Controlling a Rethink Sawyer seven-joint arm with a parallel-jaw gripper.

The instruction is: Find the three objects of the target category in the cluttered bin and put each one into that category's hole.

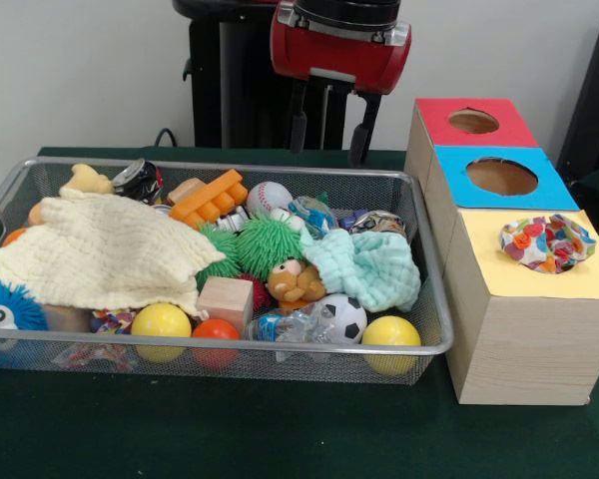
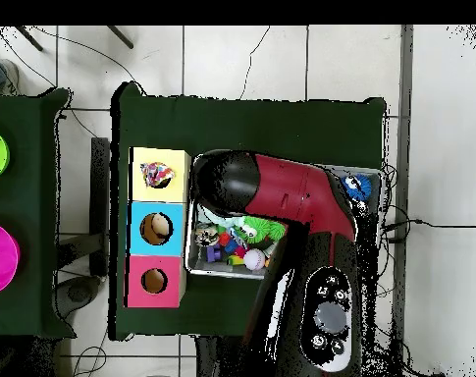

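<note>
My gripper (image 1: pixel 328 155) hangs open above the front right part of the wire bin (image 1: pixel 280 170), with nothing between its two dark fingers (image 1: pixel 298 120). In the bin lie a large pale yellow cloth (image 1: pixel 105 249) at the left and a mint cloth (image 1: pixel 364 264) right of centre. A patterned, multicoloured cloth (image 1: pixel 547 242) sits in the hole of the box's yellow section (image 1: pixel 539 284). The blue section (image 1: pixel 459 190) and red section (image 1: pixel 439 115) have open holes. In the overhead view the red arm (image 2: pixel 281 196) hides most of the bin; the patterned cloth (image 2: pixel 156 175) shows.
The bin also holds yellow balls (image 1: pixel 161 320), an orange ball (image 1: pixel 216 329), a football (image 1: pixel 344 314), a baseball (image 1: pixel 269 197), green spiky balls (image 1: pixel 265 244), a wooden block (image 1: pixel 225 299), an orange comb-like toy (image 1: pixel 212 195) and a blue fuzzy toy (image 1: pixel 2 307). The box stands right of the bin.
</note>
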